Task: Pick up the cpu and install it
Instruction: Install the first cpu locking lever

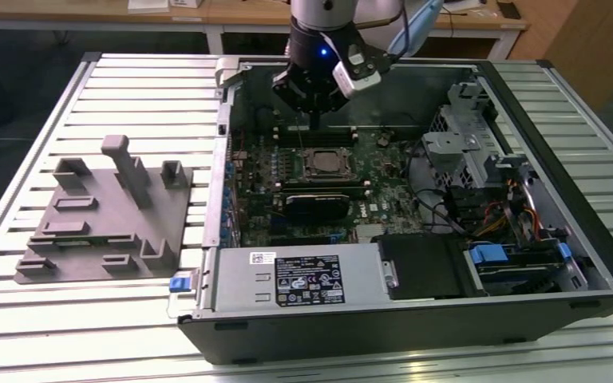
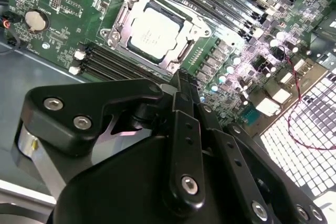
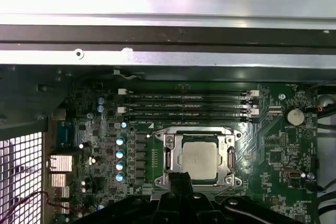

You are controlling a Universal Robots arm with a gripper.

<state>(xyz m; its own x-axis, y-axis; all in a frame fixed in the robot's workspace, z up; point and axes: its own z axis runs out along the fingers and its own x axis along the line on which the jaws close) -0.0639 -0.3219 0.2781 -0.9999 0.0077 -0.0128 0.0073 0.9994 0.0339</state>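
The cpu (image 1: 322,162), a small square chip with a pale silver face, lies flat inside the open metal socket frame on the green motherboard (image 1: 386,171). It shows in both wrist views (image 2: 155,32) (image 3: 199,159). My gripper (image 1: 309,128) hangs just above the board, a little behind the socket toward the case's back wall. Its two slim black fingers are pressed together with nothing between them (image 2: 181,80) (image 3: 179,178). The fingertips are apart from the cpu.
The open computer case (image 1: 562,88) lies on a slatted table. A black expansion card (image 1: 312,206) sits just in front of the socket, a power supply (image 1: 296,275) nearer still, drive bays (image 1: 488,159) on the exterior view's right. A grey tray (image 1: 104,223) with upright blocks stands outside.
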